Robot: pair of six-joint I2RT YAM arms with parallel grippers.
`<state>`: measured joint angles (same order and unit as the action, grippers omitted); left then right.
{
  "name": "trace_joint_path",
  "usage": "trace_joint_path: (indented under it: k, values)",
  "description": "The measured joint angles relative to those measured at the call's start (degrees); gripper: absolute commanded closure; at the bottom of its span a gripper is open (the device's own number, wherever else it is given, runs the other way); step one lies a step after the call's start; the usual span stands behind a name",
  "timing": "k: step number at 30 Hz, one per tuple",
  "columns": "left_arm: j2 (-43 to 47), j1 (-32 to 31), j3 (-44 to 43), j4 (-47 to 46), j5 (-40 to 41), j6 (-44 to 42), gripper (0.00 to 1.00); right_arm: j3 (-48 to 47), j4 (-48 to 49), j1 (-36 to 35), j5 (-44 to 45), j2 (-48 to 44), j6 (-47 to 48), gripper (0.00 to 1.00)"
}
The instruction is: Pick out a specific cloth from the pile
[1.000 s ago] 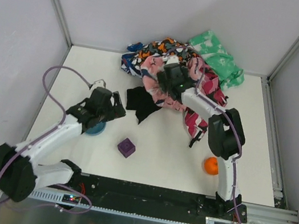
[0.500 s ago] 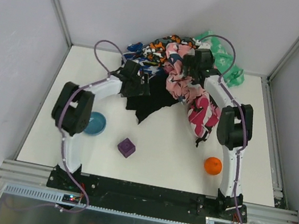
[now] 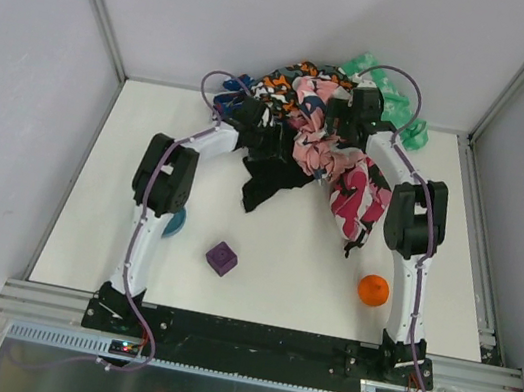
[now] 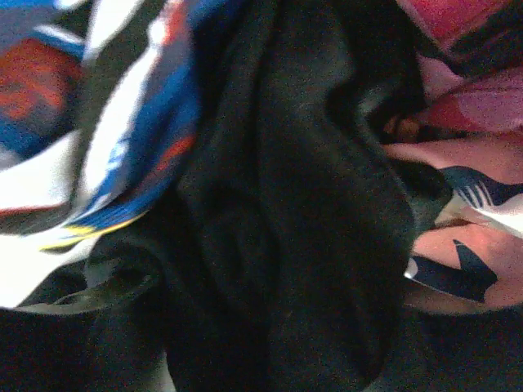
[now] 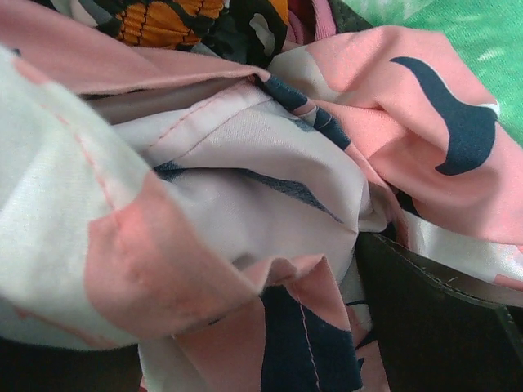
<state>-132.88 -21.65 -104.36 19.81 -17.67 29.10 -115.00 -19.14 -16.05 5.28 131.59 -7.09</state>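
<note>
Soft matte black cloth (image 3: 267, 179), w/ deep folds, pointy tail spilling off near edge of pile (image 3: 302, 86) onto open counter (image 3: 457, 241); left end effector (image 3: 269, 133) at its top, right end effector (image 3: 348, 120) in pink camo cloth (image 5: 245, 188), can't tell grip on either.

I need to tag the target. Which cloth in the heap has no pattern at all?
The black cloth, trailing onto the table at the heap's near left edge. It is one solid colour; the pink camouflage cloth and orange print are patterned.
</note>
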Motion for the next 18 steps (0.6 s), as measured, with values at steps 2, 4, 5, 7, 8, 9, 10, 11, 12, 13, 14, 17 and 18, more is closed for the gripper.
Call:
trace_joint_path:
  k: [2,4,5,7,8,9,10,11,12,13,14,17,18]
  values:
    - [-1.6,-0.7,-1.6,-0.2,-1.3,0.2,0.79,0.0,0.0,0.1,-0.4,0.0,0.0,0.01]
    - [-2.0,-1.4,-2.0,0.1,-2.1,0.3,0.94,0.0,0.0,0.1,-0.8,0.0,0.0,0.01]
    - [-2.0,-1.6,-2.0,0.2,-2.1,0.6,0.97,0.0,0.0,0.2,-1.0,0.0,0.0,0.01]
    - [-1.2,-2.0,-1.8,0.6,-2.1,0.3,0.99,0.0,0.0,0.3,-1.1,0.0,0.0,0.01]
    - [-0.3,-2.1,-1.2,0.6,-2.0,0.2,0.99,0.0,0.0,0.3,-1.1,0.1,0.0,0.01]
    - [1.2,-2.1,0.1,0.7,-2.0,0.0,0.99,-0.1,0.0,0.3,-1.1,0.2,0.0,0.01]
    - [3.5,-2.2,1.9,0.9,-2.0,-0.3,0.99,-0.3,-0.3,0.3,-1.0,0.4,0.0,0.01]
    - [6.2,-2.3,3.6,1.4,-2.0,-0.6,0.99,-1.0,-0.7,0.3,-1.0,0.8,0.0,0.01]
    - [9.5,-2.5,5.9,1.3,-1.7,-1.1,0.99,-1.8,-1.2,0.3,-0.8,1.3,0.0,0.01]
    - [12.7,-2.8,7.7,1.7,-1.3,-1.4,0.99,-2.8,-1.7,0.3,-0.5,2.0,0.0,0.01]
    - [17.9,-3.1,10.2,2.5,-0.5,-1.9,0.99,-3.8,-2.5,0.3,-0.1,2.7,-0.1,0.01]
    - [31.5,-3.8,13.5,3.9,1.4,-3.1,0.99,-7.2,-4.8,0.3,1.5,4.9,-0.4,0.01]
    - [36.5,-4.0,13.9,4.1,2.2,-3.5,0.99,-8.2,-5.6,0.2,2.1,5.6,-0.4,0.01]
